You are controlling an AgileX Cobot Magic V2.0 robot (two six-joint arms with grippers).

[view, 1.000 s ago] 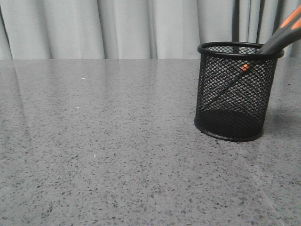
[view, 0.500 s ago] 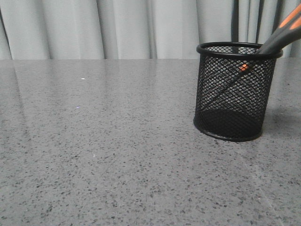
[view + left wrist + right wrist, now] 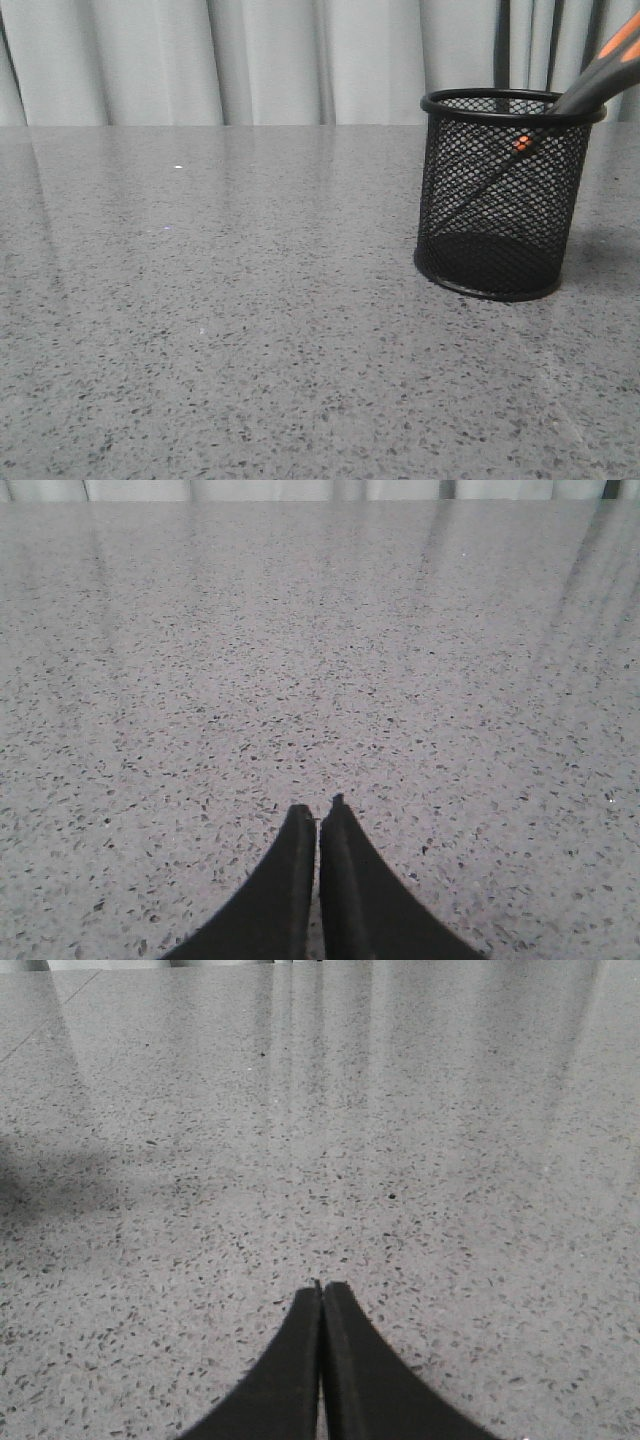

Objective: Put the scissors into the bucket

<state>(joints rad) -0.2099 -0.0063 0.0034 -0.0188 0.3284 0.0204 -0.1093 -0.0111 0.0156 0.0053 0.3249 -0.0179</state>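
Note:
The black wire-mesh bucket (image 3: 500, 195) stands upright on the right of the grey speckled table in the front view. The scissors (image 3: 600, 75) stand inside it, blades down, leaning to the right. Their dark grey handles with orange lining stick out over the rim at the upper right, and the orange pivot dot (image 3: 520, 144) shows through the mesh. No gripper shows in the front view. My left gripper (image 3: 318, 815) is shut and empty over bare table. My right gripper (image 3: 322, 1291) is shut and empty over bare table. Only the right wrist view shows a sliver of the bucket, at its left edge.
Pale grey curtains (image 3: 250, 60) hang behind the table's far edge. The grey speckled tabletop (image 3: 200, 300) spreads to the left of and in front of the bucket.
The bucket with the scissors shifts very slightly between frames; otherwise nothing visibly moves.

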